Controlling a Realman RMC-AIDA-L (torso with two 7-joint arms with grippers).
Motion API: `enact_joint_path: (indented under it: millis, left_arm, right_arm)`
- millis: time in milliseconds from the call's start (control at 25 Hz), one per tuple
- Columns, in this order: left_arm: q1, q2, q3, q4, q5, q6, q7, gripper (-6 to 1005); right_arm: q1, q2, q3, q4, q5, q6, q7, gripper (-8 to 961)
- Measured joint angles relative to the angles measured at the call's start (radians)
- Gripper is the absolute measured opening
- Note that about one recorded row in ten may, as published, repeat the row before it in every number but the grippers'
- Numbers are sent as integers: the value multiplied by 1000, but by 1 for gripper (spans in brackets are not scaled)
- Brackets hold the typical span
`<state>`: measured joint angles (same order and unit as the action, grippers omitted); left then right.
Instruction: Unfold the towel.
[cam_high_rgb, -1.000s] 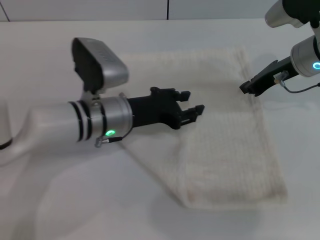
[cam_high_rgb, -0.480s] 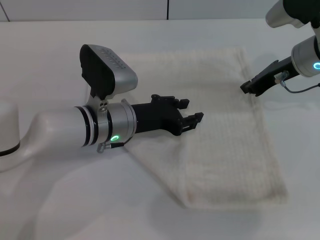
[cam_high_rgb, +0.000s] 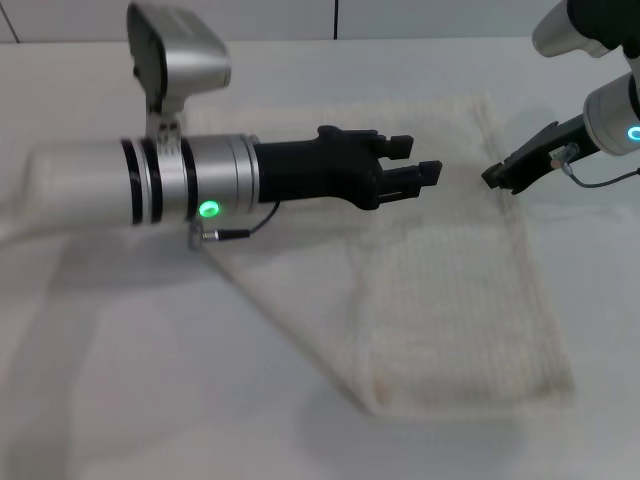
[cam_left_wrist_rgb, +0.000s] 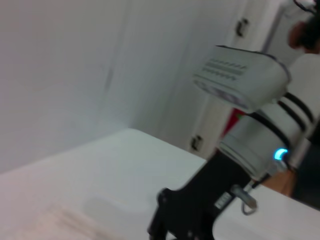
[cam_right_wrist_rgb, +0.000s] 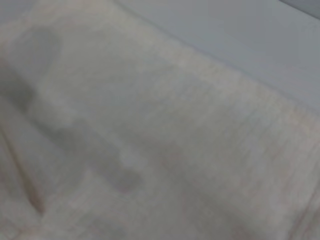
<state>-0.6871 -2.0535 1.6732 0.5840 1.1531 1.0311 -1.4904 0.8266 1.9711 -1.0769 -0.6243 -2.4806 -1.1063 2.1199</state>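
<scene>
towel flat, left pincer open above

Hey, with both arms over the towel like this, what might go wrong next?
1. The left gripper hangs above the towel, jaws open and empty; closing there may catch nothing or only one layer.
2. The right gripper sits at the towel's right edge; pulling there alone may drag the towel across the table rather than open the fold.
</scene>
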Motion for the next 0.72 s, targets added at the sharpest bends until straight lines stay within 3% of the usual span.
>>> enact_joint_path:
  millis: [80, 120, 200, 360, 720]
  left_arm:
    - [-12, 0, -33, 11, 80, 15, -45, 500]
    - [-48, -2, -89, 36, 259, 31, -147, 500]
    - [-86, -11, -123, 53, 461, 36, -263, 500]
    - [-136, -23, -127, 71, 685, 6, -413, 500]
    - [-149, -25, -59, 76, 728, -98, -496, 499]
  right_arm:
    - [0, 0, 0, 0, 0, 0, 0, -1]
    - [0, 0, 0, 0, 0, 0, 0, -1]
    - [0, 1, 0, 0, 0, 0, 0, -1]
    - [0, 1, 1, 0, 2, 0, 0, -1]
    - [0, 2, 0, 1, 2, -3, 0, -1]
